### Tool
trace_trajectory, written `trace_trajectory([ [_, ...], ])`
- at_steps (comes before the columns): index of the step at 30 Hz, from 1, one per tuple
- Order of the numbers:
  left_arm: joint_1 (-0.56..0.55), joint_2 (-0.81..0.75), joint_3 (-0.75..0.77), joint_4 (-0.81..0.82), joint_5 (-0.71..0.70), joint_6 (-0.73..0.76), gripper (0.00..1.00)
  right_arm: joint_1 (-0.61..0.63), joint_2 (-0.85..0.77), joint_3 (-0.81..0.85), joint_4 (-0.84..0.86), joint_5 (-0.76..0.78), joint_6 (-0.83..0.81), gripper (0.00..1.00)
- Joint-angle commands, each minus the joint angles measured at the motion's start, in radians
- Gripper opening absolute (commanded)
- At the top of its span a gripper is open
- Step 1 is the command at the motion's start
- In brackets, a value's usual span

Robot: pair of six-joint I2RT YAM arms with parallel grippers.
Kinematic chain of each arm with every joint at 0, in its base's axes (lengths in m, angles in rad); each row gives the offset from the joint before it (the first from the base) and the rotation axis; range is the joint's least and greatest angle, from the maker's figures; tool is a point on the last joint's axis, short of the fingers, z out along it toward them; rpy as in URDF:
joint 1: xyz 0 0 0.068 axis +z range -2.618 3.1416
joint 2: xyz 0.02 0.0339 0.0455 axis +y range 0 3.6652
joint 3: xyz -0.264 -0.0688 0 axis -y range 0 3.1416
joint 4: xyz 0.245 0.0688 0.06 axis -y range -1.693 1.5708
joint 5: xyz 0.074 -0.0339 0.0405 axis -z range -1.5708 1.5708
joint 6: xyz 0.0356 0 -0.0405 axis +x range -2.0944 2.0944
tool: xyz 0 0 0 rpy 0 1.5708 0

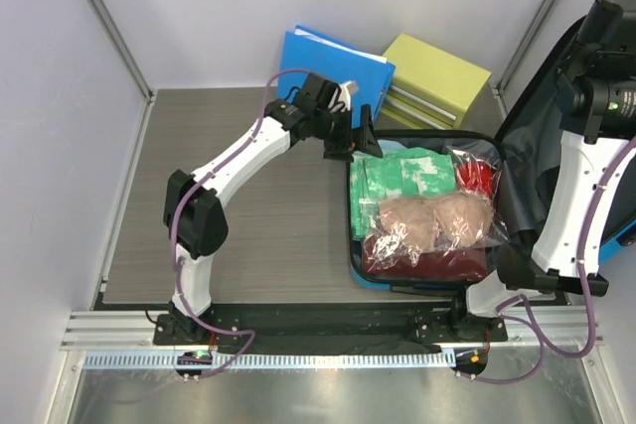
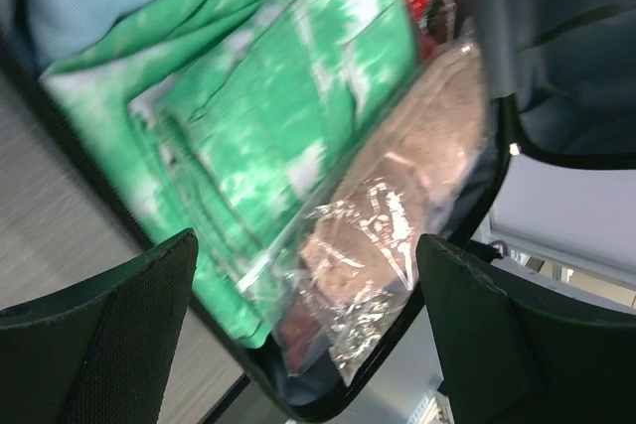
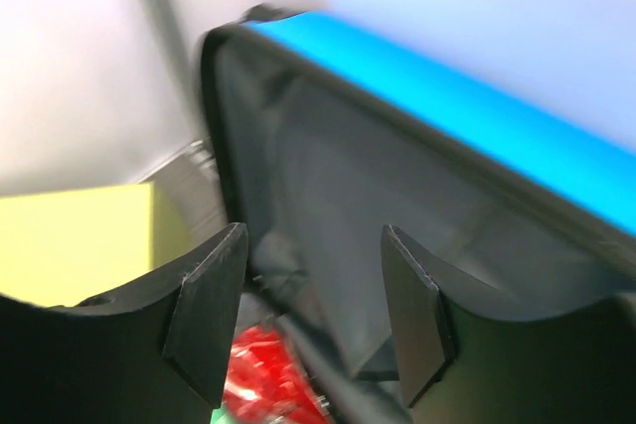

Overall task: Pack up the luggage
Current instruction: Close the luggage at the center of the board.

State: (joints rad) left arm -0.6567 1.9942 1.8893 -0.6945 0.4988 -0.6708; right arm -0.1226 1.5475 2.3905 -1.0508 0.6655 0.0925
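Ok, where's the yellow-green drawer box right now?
In the top view, the yellow-green drawer box sits at the far edge of the table, right of centre, beside the blue folder on its left and just behind the open suitcase.

Luggage (image 3: 477,106) shell bright blue, lining (image 1: 527,176) dark grey. Packet (image 1: 402,181) mottled green and white. Red item (image 1: 477,178). Beige bundle (image 1: 427,217) in clear plastic. Dark red layer (image 1: 437,263). Folder (image 1: 318,67) blue. Drawer box (image 1: 437,76) yellow-green. Tabletop (image 1: 268,235) grey-brown wood grain. Arms (image 1: 234,161) white, black joints.
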Motion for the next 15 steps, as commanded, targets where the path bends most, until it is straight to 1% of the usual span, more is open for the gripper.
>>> trace_trajectory([
  [1, -0.024, -0.047, 0.057, 0.078, 0.038, -0.015, 0.91, -0.072, 0.008, 0.059, 0.057, 0.187, -0.109, 0.63],
  [3, -0.032, -0.069, 0.022, 0.093, 0.032, -0.015, 0.91, -0.141, 0.003, 0.067, 0.095, 0.169, -0.111, 0.63],
  [8, -0.038, -0.106, -0.074, 0.13, 0.04, -0.027, 0.91, -0.213, -0.03, -0.019, 0.28, 0.129, -0.128, 0.63],
  [12, -0.038, -0.13, -0.111, 0.138, 0.038, -0.023, 0.91, -0.255, 0.006, -0.024, 0.293, 0.109, -0.117, 0.63],
  [15, -0.038, -0.144, -0.131, 0.138, 0.037, -0.016, 0.91, -0.298, 0.008, -0.066, 0.291, 0.059, -0.094, 0.63],
])
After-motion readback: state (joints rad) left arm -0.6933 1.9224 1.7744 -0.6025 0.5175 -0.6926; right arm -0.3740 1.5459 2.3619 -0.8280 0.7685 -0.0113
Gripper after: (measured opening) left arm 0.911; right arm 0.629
